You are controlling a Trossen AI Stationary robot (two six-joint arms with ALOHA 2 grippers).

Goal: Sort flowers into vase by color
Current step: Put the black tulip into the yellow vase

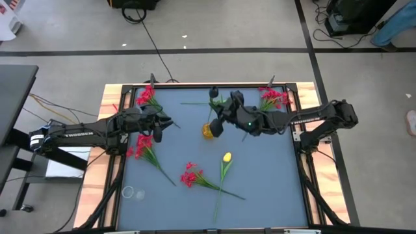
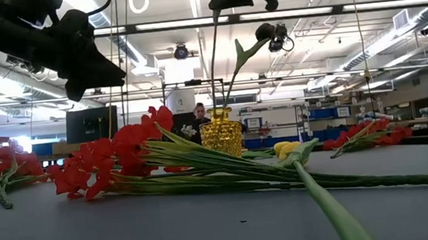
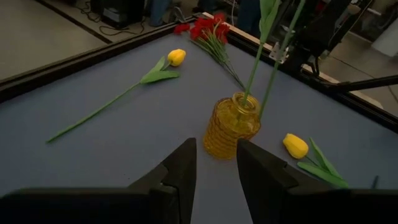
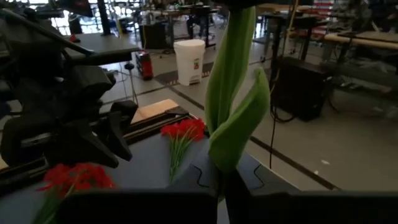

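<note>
A yellow ribbed glass vase (image 1: 208, 131) stands near the table's middle; it also shows in the low view (image 2: 222, 133) and the left wrist view (image 3: 231, 127). My right gripper (image 1: 218, 117) is above it, shut on a green flower stem (image 2: 218, 53) whose lower end is beside the vase mouth. My left gripper (image 1: 170, 122) is open and empty, in the air left of the vase, its fingers (image 3: 186, 165) pointing at it. A yellow tulip (image 1: 226, 158) and red flowers (image 1: 190, 175) lie on the table. The held flower's head is dark. My right gripper pinches the green stem (image 4: 225, 163) between its two fingers, just under a long leaf (image 4: 239, 118). The fingers come level from the table's right side and lie across the stem. The stem stands upright, and its lower end (image 3: 247, 93) is beside the vase mouth.
Red flower bunches lie at the far left corner (image 1: 146, 96), the far right corner (image 1: 273, 97) and the left side (image 1: 144, 146). Another yellow tulip (image 3: 296, 146) lies beside the vase. A small clear object (image 1: 133, 193) sits near the front left. A person (image 2: 199, 115) shows far behind the table.
</note>
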